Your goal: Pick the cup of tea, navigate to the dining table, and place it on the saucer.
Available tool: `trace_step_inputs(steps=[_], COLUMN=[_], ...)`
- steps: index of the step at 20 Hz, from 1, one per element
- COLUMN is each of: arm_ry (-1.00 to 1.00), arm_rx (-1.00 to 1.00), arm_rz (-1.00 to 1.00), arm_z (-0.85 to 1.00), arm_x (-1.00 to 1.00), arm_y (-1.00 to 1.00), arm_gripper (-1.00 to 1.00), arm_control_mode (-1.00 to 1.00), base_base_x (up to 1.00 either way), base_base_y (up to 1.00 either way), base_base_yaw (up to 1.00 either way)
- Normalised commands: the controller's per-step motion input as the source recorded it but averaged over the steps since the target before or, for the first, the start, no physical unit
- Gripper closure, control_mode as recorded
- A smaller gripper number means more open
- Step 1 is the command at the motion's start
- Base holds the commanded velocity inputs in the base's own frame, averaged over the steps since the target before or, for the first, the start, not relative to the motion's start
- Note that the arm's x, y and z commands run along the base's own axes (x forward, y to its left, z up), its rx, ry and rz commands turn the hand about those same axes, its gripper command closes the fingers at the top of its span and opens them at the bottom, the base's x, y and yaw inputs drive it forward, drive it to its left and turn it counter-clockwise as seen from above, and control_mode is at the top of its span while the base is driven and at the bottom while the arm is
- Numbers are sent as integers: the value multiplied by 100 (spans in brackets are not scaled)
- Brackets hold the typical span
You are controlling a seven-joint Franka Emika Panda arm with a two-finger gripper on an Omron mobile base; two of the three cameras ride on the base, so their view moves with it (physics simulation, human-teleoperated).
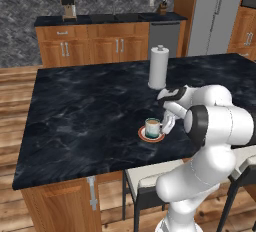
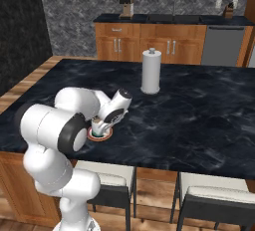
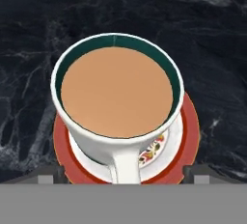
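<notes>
The cup of tea [image 1: 152, 126] [image 2: 98, 124], white with brown tea inside, stands on the saucer [image 1: 143, 136] [image 2: 107, 135], a white plate with an orange-red rim, near the front edge of the dining table [image 1: 90, 106] [image 2: 199, 115]. In the hand view the cup of tea [image 3: 116, 92] sits upright on the saucer [image 3: 191, 131], its handle pointing toward the camera. My gripper [image 1: 167, 124] [image 3: 123, 172] is low beside the cup, open, with its fingertips [image 3: 48, 175] spread wide on either side of the handle and apart from it.
A tall white paper-towel roll [image 1: 159, 68] [image 2: 151, 70] stands on the marble behind the cup. Stools [image 1: 145, 181] [image 2: 214, 195] are tucked under the table's front edge. The wall counter with the coffee machine [image 1: 68, 7] [image 2: 126, 5] is far behind.
</notes>
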Motion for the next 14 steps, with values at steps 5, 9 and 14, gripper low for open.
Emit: trace_step_inputs(steps=[5, 9, 14], arm_ry=[0, -1, -1], arm_rx=[0, 0, 0], arm_rz=[0, 0, -1], arm_z=[28, 46, 50], arm_x=[-14, -25, -49], arm_y=[-4, -11, -8], arm_gripper=[-100, -100, -100], arm_control_mode=[-100, -100, -100], base_base_x=[0, 0, 0], base_base_y=[0, 0, 0], base_base_yaw=[0, 0, 0])
